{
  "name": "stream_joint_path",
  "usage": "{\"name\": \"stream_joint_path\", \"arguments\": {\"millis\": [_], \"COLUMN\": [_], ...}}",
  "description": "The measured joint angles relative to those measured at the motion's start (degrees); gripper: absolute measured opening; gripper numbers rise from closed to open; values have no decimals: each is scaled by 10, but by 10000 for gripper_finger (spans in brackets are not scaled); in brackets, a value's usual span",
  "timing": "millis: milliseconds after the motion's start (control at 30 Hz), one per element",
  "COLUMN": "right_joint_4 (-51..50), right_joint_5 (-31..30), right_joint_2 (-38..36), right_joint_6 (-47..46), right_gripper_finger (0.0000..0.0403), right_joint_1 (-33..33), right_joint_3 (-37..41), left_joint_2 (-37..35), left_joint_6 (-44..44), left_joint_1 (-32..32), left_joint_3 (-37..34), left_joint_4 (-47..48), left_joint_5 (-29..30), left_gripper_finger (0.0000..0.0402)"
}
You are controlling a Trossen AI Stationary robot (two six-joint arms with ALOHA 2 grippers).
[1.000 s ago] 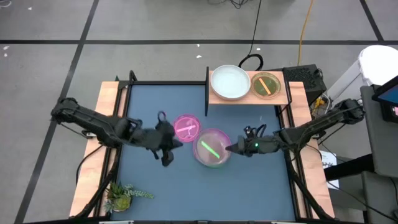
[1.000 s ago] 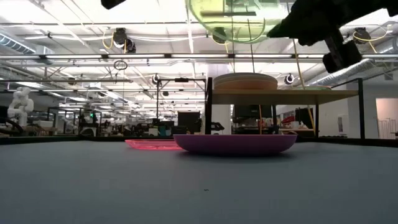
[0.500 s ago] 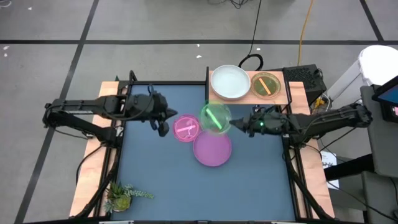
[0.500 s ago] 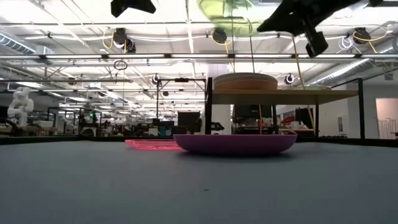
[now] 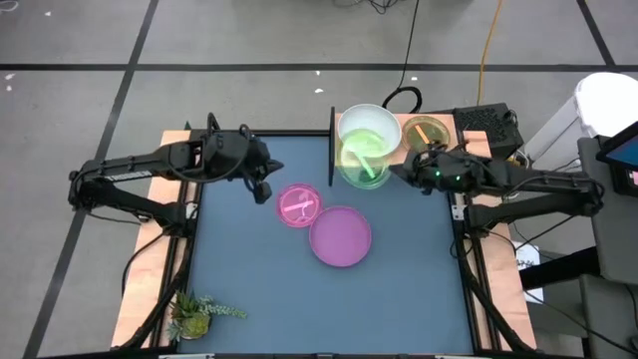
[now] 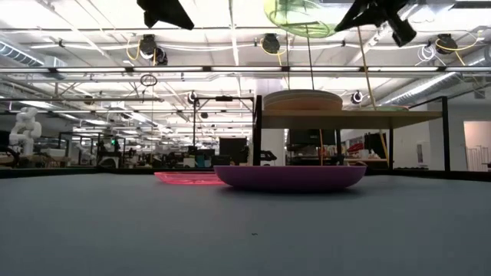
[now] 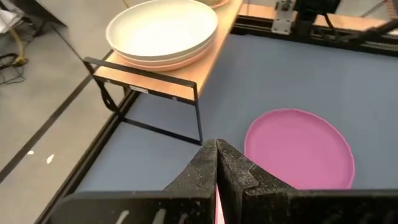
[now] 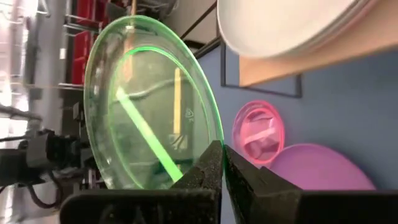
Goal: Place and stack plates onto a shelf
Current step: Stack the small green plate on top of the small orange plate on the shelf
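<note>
High view: right tool [image 5: 399, 172] clamped on the rim of the green plate [image 5: 359, 161], which is held in the air over the white plate stack [image 5: 370, 128] on the shelf [image 5: 449, 155]. The green plate's centre bar runs diagonally, from the far left toward the near right. Orange plate [image 5: 426, 135] lies flat on the shelf beside the white stack. Small pink plate [image 5: 299, 204] and purple plate [image 5: 340, 236] sit flat on the blue surface [image 5: 249, 289], edges touching or nearly so. Left tool [image 5: 262, 187] is pinched closed with nothing in it, above the surface's far left part.

Low view: green plate [image 6: 300, 15] high up, tilted, above the shelf stack [image 6: 303, 100]. Purple plate [image 6: 290, 177] flat on the surface, pink plate [image 6: 188, 178] behind it.

Left wrist view: left tool [image 7: 216, 163] fingers together, empty; purple plate [image 7: 300, 148] and shelf [image 7: 186, 78] beyond it.

Right wrist view: right tool [image 8: 222, 163] grips the green plate [image 8: 146, 106] by its edge, plate standing steeply on edge, bar slanting across it.
</note>
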State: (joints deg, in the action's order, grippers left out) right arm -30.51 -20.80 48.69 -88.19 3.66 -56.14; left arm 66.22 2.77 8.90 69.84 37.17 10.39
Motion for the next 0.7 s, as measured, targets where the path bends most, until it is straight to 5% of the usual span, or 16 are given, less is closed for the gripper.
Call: {"name": "stream_joint_path", "arguments": {"millis": [300, 700], "right_joint_4": [-170, -314], "right_joint_5": [-1, -43], "right_joint_2": [-3, -49], "right_joint_6": [35, 65], "right_gripper_finger": [0, 0], "right_joint_1": [58, 156], "right_joint_3": [-97, -119], "left_joint_2": [0, 0], "left_joint_6": [-51, -55], "left_joint_1": [28, 46], "left_joint_3": [0, 0], "left_joint_4": [0, -1], "left_joint_5": [-90, -106], "left_gripper_finger": [1, 1]}}
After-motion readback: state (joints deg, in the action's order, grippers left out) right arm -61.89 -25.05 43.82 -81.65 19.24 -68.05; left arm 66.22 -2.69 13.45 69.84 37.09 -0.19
